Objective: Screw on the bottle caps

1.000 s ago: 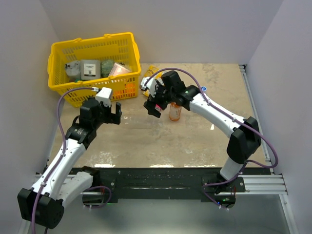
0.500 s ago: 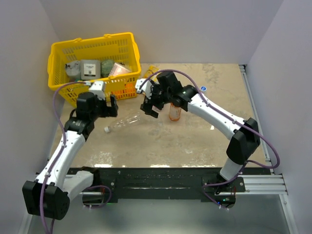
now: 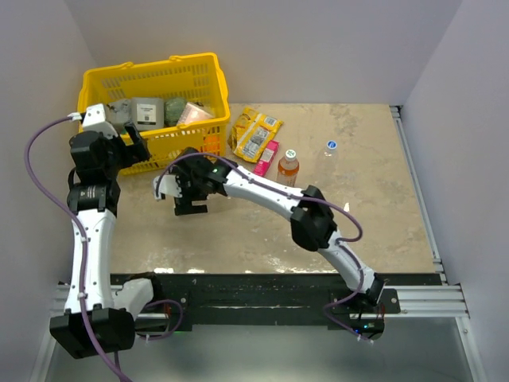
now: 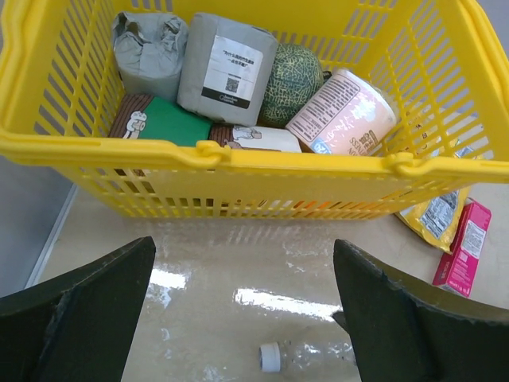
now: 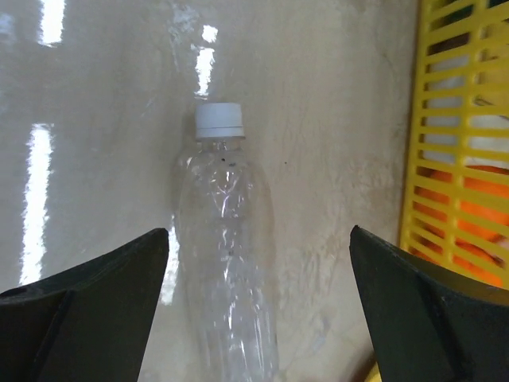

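Right wrist view: right fingers [image 5: 79, 306] wide over a capped clear bottle [image 5: 227, 255] on the bench [image 5: 95, 119], yellow basket [image 5: 424, 95] at right edge; left fingers [image 4: 79, 310] wide, holding nothing.

Both arms are the same build on our rig: left arm [image 3: 83, 247] and right arm [image 3: 258, 189] have white link shells and black joint housings. A purple cable [image 3: 29, 151] loops along each one, behind the fingers. White camera block [image 3: 95, 118] just behind the left fingers [image 4: 79, 310]. Right fingers [image 5: 79, 294] look identical: matte dark wedges. We see a green LED [image 3: 213, 169] behind them. Black base [image 3: 78, 334].
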Robot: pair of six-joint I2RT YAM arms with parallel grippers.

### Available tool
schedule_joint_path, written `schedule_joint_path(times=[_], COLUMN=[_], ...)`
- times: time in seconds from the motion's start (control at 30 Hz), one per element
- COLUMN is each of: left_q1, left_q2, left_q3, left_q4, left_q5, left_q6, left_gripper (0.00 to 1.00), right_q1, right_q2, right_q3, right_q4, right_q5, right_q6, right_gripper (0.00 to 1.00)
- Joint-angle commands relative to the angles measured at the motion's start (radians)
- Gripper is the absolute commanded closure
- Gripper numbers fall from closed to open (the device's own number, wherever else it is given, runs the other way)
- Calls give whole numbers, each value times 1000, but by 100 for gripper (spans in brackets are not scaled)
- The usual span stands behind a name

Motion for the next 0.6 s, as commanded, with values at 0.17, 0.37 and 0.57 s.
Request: schedule_joint_path(times=[0.17, 0.37, 0.57], left_q1=[5, 7, 5], left_q2=[-102, -93, -63], left_q3=[-50, -61, -52], left_q4=[-75, -64, -21], left_q5=[45, 62, 79], left_q6=[-5, -6, -14], left_gripper=[0, 0, 0], right_q1=[19, 19, -10], right_q2=[219, 237, -12], right_q3=[220, 231, 126], right_q4=[-183, -171, -16], right_q5=[117, 96, -62], right_q6=[-88, -103, 111], right_gripper=[1, 28, 52])
